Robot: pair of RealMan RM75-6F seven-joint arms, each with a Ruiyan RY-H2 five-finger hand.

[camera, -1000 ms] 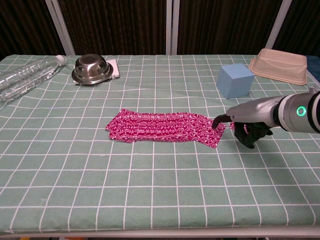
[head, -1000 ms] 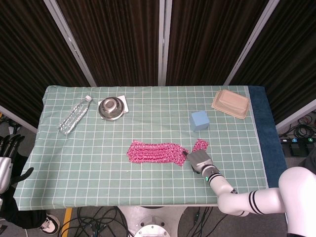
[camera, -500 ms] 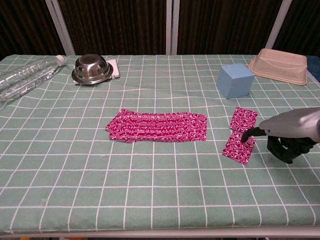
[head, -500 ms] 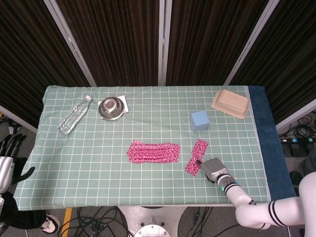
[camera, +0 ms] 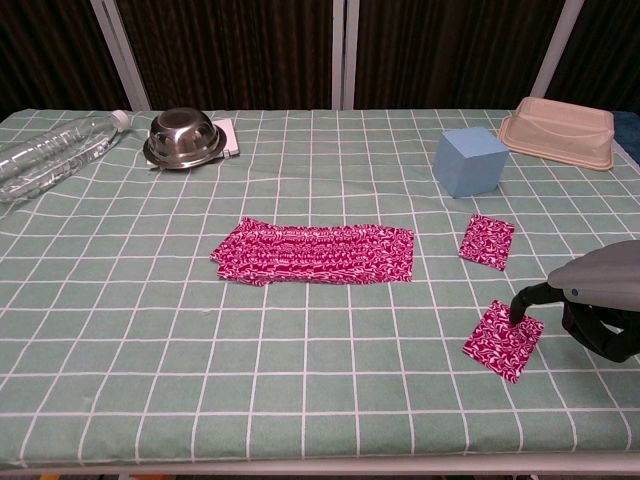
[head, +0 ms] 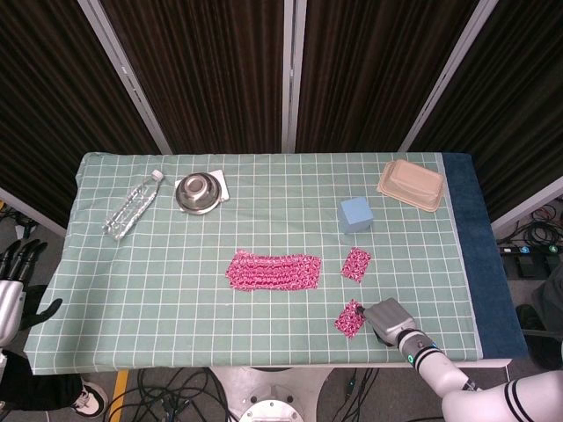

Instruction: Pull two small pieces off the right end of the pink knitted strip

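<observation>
Left of the blue cube (camera: 471, 160), the spread row of pink cards is lying flat; below the cube, one card is resting free, while the right hand (camera: 592, 305) is pressing a fingertip (camera: 517, 318) onto the second card (camera: 503, 341).

We find no readable text, labels, brands or nos. anywhere: the bottle (head: 132, 205) near the table's far left edge shows no legible label, and the blue block (camera: 472, 161) and tan container (camera: 558, 131) are unmarked.
</observation>
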